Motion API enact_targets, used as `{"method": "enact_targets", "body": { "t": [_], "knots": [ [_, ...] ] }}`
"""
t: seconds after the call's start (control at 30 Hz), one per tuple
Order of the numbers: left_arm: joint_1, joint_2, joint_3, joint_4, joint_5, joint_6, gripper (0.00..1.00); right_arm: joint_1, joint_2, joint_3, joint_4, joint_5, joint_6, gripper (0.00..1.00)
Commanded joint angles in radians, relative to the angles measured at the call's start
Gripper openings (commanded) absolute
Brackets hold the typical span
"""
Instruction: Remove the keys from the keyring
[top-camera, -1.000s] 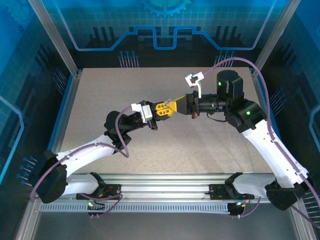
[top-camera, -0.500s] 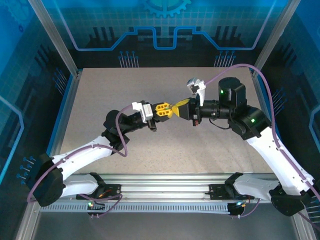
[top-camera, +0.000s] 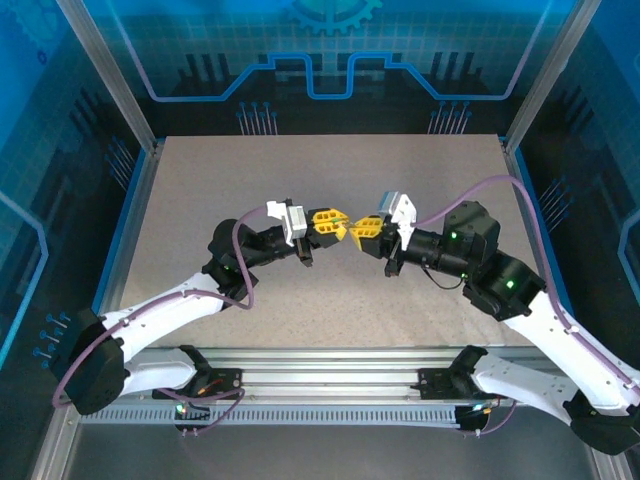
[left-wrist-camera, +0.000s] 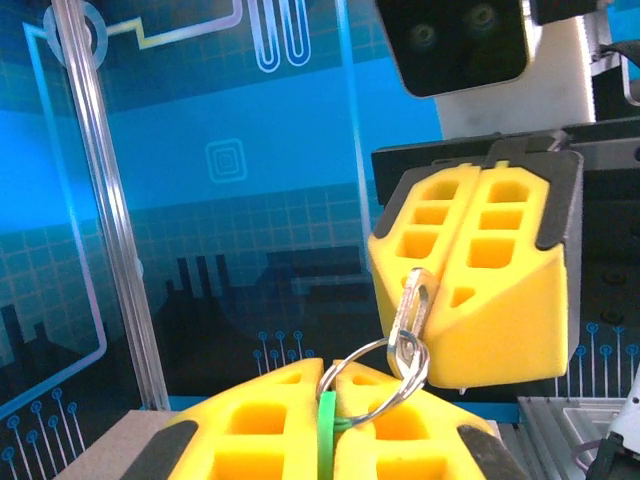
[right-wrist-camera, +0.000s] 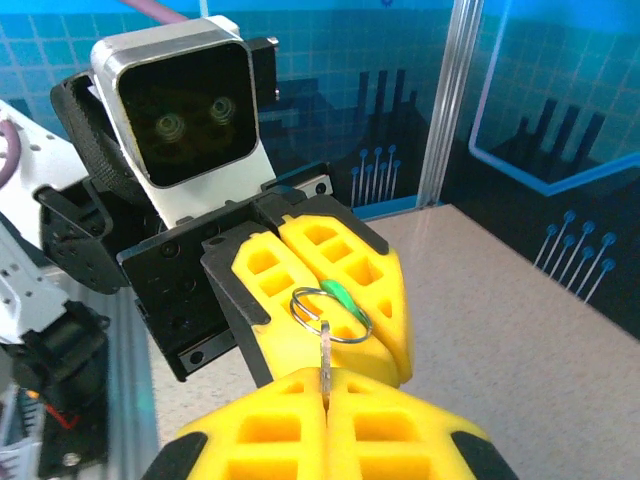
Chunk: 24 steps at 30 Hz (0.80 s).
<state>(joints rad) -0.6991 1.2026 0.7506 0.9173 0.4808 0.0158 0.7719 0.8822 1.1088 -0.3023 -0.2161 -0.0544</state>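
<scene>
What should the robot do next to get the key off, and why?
Probably the right end effector should ease its silver piece round the keyring while the left end effector holds steady. Both are shut: left on the green-headed key, right on the silver piece hanging from that ring.

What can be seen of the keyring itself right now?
The keyring is a thin, silvery wire loop, apparently metal, held in the air between the two hands; neither grips the loop itself. A green-headed key threaded on it is clamped in the shut left hand. A silvery metal tab, also threaded on it, is pinched in the shut right hand.
</scene>
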Motion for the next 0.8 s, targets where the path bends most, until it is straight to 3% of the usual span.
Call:
{"method": "enact_targets", "body": {
  "t": [0.0, 0.77],
  "knots": [
    [0.029, -0.028, 0.046, 0.043, -0.055, -0.078, 0.0, 0.043, -0.039, -0.037, 0.04, 0.043, -0.098, 0.0],
    [0.052, 0.011, 0.153, 0.034, -0.02, -0.307, 0.0, 0.341, -0.055, -0.203, 0.15, 0.41, -0.506, 0.0]
  ]
}}
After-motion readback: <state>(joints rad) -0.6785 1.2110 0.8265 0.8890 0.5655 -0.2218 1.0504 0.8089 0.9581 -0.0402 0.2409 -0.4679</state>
